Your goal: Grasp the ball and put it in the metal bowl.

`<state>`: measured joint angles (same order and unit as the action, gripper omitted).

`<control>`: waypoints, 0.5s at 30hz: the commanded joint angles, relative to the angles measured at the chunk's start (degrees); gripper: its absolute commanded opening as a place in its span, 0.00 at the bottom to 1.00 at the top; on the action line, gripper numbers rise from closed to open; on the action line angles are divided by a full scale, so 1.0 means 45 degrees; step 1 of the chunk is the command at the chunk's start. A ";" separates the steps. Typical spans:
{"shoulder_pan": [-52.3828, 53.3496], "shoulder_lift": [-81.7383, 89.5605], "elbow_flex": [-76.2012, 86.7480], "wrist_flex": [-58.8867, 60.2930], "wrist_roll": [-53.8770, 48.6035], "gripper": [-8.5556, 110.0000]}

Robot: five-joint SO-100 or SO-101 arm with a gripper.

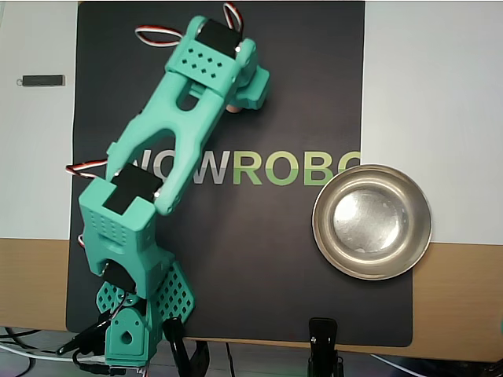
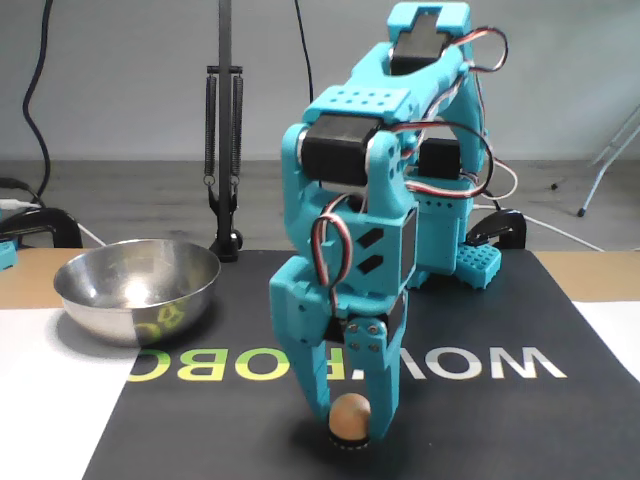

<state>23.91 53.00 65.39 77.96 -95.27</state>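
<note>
- The gripper [image 2: 349,425] stands low over the mat [image 1: 259,259], its fingers [image 2: 312,385] to either side of the ball [image 2: 348,416] — little free room there.
- Between the ball and the bowl [image 1: 372,221] the mat lies bare, with only printed letters [image 1: 291,166] on it.
- The bowl's rim [image 2: 137,262] rises above the mat — the one wall on that path.
- A black clamp [image 1: 323,345] sits at the mat's near edge in the overhead view, clear of the bowl.
- A small dark bar [image 1: 41,80] lies well off to the left in that view.
</note>
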 commanded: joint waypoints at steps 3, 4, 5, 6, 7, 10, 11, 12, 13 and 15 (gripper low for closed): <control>0.0020 0.0039 -0.0605 0.0117 0.0059 0.52; 0.0020 0.0039 -0.0586 0.0117 0.0059 0.52; 0.0020 0.0039 -0.0547 0.0117 0.0059 0.52; 0.0020 0.0039 -0.0527 0.0117 0.0059 0.52; 0.0020 0.0039 -0.0527 0.0117 0.0059 0.52; 0.0020 0.0039 -0.0508 0.0117 0.0059 0.51; 0.0020 0.0039 -0.0488 0.0117 0.0059 0.51; 0.0020 0.0039 -0.0488 0.0137 0.0059 0.51; 0.0020 0.0039 -0.0488 0.0137 0.0059 0.51; 0.0020 0.0039 -0.0488 0.0137 0.0059 0.50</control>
<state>23.91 52.91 64.95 78.13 -95.27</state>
